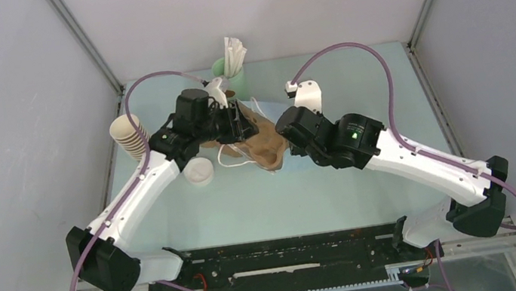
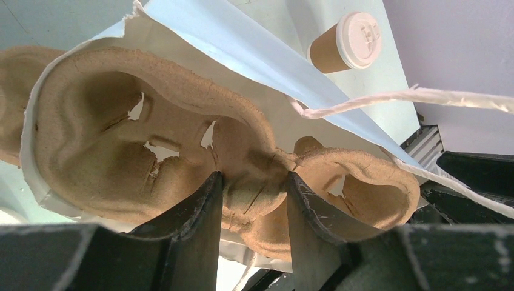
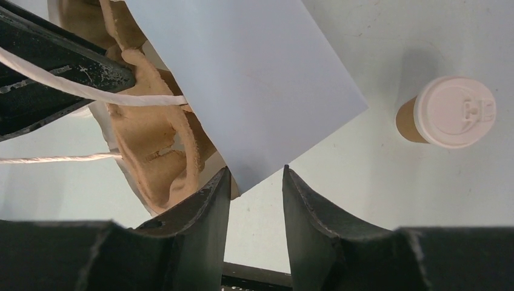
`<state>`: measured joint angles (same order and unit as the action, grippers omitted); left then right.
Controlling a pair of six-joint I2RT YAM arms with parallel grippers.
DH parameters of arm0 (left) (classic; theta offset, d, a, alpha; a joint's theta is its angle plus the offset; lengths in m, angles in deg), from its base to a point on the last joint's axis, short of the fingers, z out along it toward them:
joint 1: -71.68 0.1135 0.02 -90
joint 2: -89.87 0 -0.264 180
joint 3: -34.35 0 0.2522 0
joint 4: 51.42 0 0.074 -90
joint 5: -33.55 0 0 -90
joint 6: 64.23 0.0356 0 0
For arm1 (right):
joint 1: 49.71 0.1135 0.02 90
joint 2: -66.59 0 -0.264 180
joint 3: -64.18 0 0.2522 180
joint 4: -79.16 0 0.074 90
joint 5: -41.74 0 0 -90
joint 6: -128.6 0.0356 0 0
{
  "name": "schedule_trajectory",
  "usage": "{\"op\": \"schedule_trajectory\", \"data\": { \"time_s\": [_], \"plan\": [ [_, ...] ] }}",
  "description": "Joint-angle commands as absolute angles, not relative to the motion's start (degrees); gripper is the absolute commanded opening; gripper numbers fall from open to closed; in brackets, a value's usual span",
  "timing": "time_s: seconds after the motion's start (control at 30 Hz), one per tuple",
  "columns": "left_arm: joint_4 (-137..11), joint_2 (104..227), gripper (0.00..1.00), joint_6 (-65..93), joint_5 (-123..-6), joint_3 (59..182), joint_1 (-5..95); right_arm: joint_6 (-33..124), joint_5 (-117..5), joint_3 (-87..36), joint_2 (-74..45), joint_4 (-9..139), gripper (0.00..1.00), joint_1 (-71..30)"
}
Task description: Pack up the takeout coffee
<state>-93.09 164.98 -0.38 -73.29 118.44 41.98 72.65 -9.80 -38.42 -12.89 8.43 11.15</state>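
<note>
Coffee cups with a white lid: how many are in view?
1. The lidded cup stands upright on the table, apart from the white bag and pulp carrier. The bag may hide others.

The takeout coffee (image 3: pixel 447 113), a white-lidded brown cup, stands upright.

**A:** What surrounds the table (image 1: pixel 263 205)?

**B:** Plain grey walls (image 1: pixel 257 1), one behind it and one on each side. The light is soft and even.

**A:** And the table itself?

**B:** It has a pale green top. Slanting metal posts (image 1: pixel 83 40) rise from its back corners. A black rail (image 1: pixel 293 256) runs along its near edge.
</note>
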Motion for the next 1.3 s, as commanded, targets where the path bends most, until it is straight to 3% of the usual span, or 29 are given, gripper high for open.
{"op": "schedule_trajectory", "data": {
  "time_s": [0.0,0.33,0.47,0.53,0.97,1.27],
  "plan": [
    [-92.99,163.72,0.0,-1.25,-68.95,121.2,41.39,75.88,-7.26,-38.75,-11.19,7.03,0.46,11.92],
    [-96.64,166.69,0.0,0.94,-54.67,124.81,34.56,78.18,-6.73,-36.95,-11.41,7.48,0.44,12.61],
    [-96.73,166.56,0.0,2.36,-53.61,125.33,33.77,77.05,-7.44,-35.56,-10.31,8.48,0.26,11.99],
    [-96.45,165.49,0.0,3.17,-52.62,124.75,33.93,77.28,-7.88,-34.97,-9.58,8.12,0.23,11.21],
    [-90.99,164.69,0.0,-0.38,-54.71,121.23,33.68,77.41,-9.9,-33.27,-8.71,9.78,0.27,10.32],
    [-89.72,168.7,0.0,-0.62,-55.71,122.82,32.31,75.53,-10.87,-35.36,-8.91,11.23,0.09,10.52]
  ]
}}
